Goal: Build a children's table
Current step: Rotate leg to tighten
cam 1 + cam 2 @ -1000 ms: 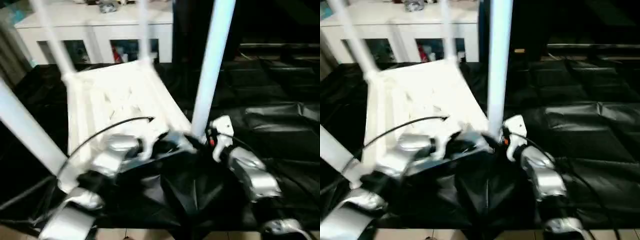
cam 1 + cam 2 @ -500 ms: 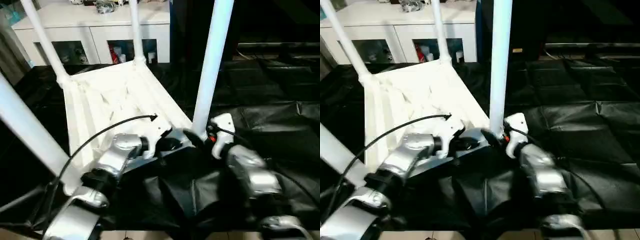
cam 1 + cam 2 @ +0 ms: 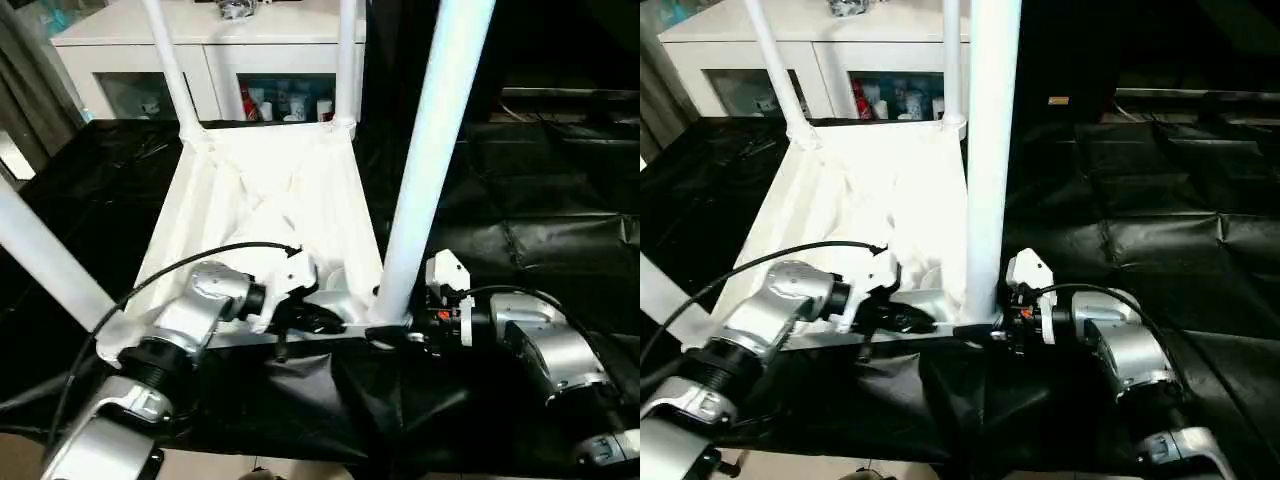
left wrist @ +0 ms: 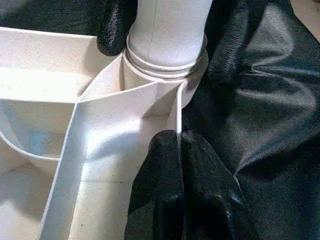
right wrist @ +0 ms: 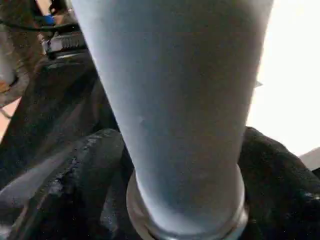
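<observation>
The white tabletop [image 3: 260,190] lies upside down on black sheeting, ribbed underside up, with legs standing in its corner sockets. My left gripper [image 3: 318,322] is shut on the thin near rim [image 4: 176,115] of the tabletop, one black finger on each side of the wall. My right gripper [image 3: 395,335] sits at the foot of the near right leg [image 3: 430,150], just above its socket. Its fingers [image 5: 75,175] press against both sides of the tube. Two far legs [image 3: 170,60] [image 3: 345,60] and the near left leg [image 3: 40,260] stand upright.
Crinkled black sheeting [image 3: 540,170] covers the work surface around the tabletop. A white cabinet [image 3: 230,40] with glass-fronted shelves stands behind it. A black cable [image 3: 200,260] arcs over my left forearm.
The camera has barely moved, but the tabletop has shifted a little. My left gripper keeps its hold on the rim. My right forearm lies lower and more sideways, gripper still at the leg's foot.
</observation>
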Robot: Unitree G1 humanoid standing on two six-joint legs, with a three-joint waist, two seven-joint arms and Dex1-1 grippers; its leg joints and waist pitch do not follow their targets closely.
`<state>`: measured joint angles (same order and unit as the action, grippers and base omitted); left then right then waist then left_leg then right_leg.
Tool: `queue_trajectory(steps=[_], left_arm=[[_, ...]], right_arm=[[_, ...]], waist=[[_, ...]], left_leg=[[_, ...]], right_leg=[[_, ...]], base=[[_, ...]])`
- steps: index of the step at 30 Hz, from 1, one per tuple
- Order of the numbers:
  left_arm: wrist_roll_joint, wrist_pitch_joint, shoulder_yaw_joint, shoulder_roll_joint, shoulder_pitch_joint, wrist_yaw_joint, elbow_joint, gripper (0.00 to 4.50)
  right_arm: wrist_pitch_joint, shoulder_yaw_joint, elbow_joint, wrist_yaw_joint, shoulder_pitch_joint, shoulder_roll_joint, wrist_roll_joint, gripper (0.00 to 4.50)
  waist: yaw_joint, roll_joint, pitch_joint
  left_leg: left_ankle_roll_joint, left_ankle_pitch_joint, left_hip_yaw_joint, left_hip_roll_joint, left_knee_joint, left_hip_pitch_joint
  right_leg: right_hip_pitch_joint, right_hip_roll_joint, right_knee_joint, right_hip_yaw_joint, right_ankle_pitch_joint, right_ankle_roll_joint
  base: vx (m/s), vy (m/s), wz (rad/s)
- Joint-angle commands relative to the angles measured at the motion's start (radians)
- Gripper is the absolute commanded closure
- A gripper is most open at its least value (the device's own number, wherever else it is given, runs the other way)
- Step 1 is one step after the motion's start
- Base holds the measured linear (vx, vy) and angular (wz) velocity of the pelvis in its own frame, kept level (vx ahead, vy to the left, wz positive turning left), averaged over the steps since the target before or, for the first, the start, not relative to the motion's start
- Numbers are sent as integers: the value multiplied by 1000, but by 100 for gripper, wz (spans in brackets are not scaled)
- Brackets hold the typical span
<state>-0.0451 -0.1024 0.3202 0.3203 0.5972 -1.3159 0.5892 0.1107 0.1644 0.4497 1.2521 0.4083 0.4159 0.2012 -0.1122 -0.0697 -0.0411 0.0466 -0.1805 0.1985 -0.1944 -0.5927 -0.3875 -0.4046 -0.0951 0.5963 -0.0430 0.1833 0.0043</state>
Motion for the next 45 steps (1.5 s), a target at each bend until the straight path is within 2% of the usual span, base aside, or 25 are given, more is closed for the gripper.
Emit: queue_trajectory(steps=[1,8,9,10,11,15,16,17,19,20,21,22,24,25,26,27,29,30,31,33,37,39,42,43,45], left_arm=[[-9,4,8,3,4,-29,-42,450],[-3,4,-8,-21,5,32,-32,450],[-1,6,-10,-26,8,47,-26,450],[8,5,-22,-49,21,110,-3,450],[9,4,-26,-57,25,127,4,450],[28,1,-58,-149,67,309,73,450],[33,1,-61,-166,75,342,85,450],[37,0,-63,-183,82,371,96,450],[43,-2,-70,-220,95,437,117,450],[46,-2,-72,-236,101,465,126,450],[47,-2,-74,-248,104,484,131,450],[51,0,-81,-281,111,532,147,450],[55,4,-82,-306,115,550,155,450],[53,5,-78,-309,113,539,152,450],[52,5,-77,-309,113,535,150,450],[46,6,-67,-302,106,503,138,450],[41,11,-60,-286,97,468,129,450],[41,15,-57,-274,92,444,123,450],[38,19,-51,-251,83,397,108,450],[28,16,-44,-219,69,328,84,450],[16,17,-29,-168,48,220,50,450],[14,19,-13,-121,35,139,30,450],[8,11,-3,-80,25,63,8,450],[6,7,-2,-65,23,41,0,450],[2,9,-1,-45,24,12,-4,450]], right_arm=[[10,13,-7,17,17,-5,7,115],[26,8,-21,-10,-13,-33,15,172],[25,5,-19,-28,-18,-39,13,181],[21,-9,-13,-95,-32,-62,5,185],[23,-13,-9,-118,-34,-70,2,188],[19,-62,72,-405,-41,-167,-60,194],[23,-71,86,-453,-40,-186,-66,195],[27,-80,97,-496,-38,-205,-69,196],[39,-96,114,-579,-33,-249,-76,196],[46,-101,119,-611,-31,-268,-78,196],[49,-101,124,-631,-28,-282,-81,196],[49,-94,134,-674,-19,-322,-90,196],[31,-80,139,-691,-8,-355,-98,196],[25,-79,134,-669,-4,-364,-83,196],[25,-78,133,-662,-3,-365,-80,140],[25,-71,120,-619,-1,-363,-60,126],[37,-62,102,-570,-4,-347,-52,120],[42,-54,89,-537,-8,-330,-50,91],[41,-36,65,-473,-15,-293,-49,91],[43,-22,32,-388,-23,-239,-41,71],[53,-23,-11,-271,-27,-165,-12,71],[60,-31,-18,-193,-16,-108,2,71],[60,-39,-15,-136,-3,-65,-1,71],[61,-39,-17,-109,1,-46,0,96],[54,-36,-16,-72,7,-20,0,104]], waist=[[2,20,66],[0,14,66],[-1,16,67],[-1,11,65],[0,12,64],[16,8,56],[20,10,58],[24,13,57],[32,7,58],[33,8,58],[33,9,58],[34,2,57],[35,5,58],[36,5,58],[36,4,58],[36,7,59],[36,3,60],[36,6,61],[36,10,62],[34,7,64],[26,6,70],[19,6,70],[17,3,68],[14,2,67],[10,2,66]], left_leg=[[-81,-166,-13,-36,66,20],[-82,-162,-13,-35,65,20],[-78,-165,-13,-35,65,20],[-75,-171,-14,-36,66,21],[-71,-176,-14,-36,67,21],[-11,-270,-17,-29,79,26],[0,-284,-21,-28,81,25],[-2,-283,-21,-27,81,24],[-3,-289,-22,-26,82,24],[-3,-289,-21,-25,81,25],[-3,-285,-23,-26,83,25],[-6,-287,-22,-25,82,23],[-5,-298,-23,-23,83,24],[-6,-297,-23,-24,83,23],[-9,-302,-23,-25,83,24],[-15,-298,-23,-25,84,22],[-21,-290,-24,-27,84,20],[-27,-281,-24,-27,84,19],[-34,-267,-24,-26,83,16],[-54,-232,-21,-29,77,14],[-99,-153,-16,-31,65,14],[-107,-150,-15,-31,63,16],[-103,-167,-14,-35,64,19],[-90,-187,-14,-37,67,22],[-76,-206,-14,-38,70,25]], right_leg=[[44,-47,-54,25,127,-256],[44,-46,-53,23,113,-263],[45,-47,-54,23,115,-262],[44,-46,-55,24,122,-259],[42,-45,-57,24,128,-256],[39,-48,-77,24,274,-217],[44,-50,-78,23,306,-201],[43,-48,-80,24,310,-194],[40,-46,-83,24,317,-184],[38,-46,-84,25,313,-183],[40,-46,-84,24,309,-182],[39,-44,-85,24,301,-181],[40,-45,-86,23,317,-176],[39,-46,-88,24,320,-173],[39,-46,-88,24,321,-173],[40,-46,-87,24,312,-172],[41,-45,-83,23,282,-178],[43,-45,-80,23,259,-184],[47,-45,-79,22,240,-189],[49,-44,-71,23,174,-207],[50,-44,-56,20,46,-257],[52,-45,-55,19,46,-265],[47,-44,-57,19,70,-271],[46,-43,-58,19,99,-270],[43,-43,-59,20,123,-267]], base=[[0,0,0],[0,0,0],[0,0,0],[0,0,0],[0,0,0],[0,0,0],[0,0,0],[0,0,0],[0,0,0],[0,0,0],[0,0,0],[0,0,0],[0,0,0],[0,0,0],[0,0,0],[0,0,0],[0,0,0],[0,0,0],[0,0,0],[0,0,0],[0,0,0],[0,0,0],[0,0,0],[0,0,0],[0,0,0]])
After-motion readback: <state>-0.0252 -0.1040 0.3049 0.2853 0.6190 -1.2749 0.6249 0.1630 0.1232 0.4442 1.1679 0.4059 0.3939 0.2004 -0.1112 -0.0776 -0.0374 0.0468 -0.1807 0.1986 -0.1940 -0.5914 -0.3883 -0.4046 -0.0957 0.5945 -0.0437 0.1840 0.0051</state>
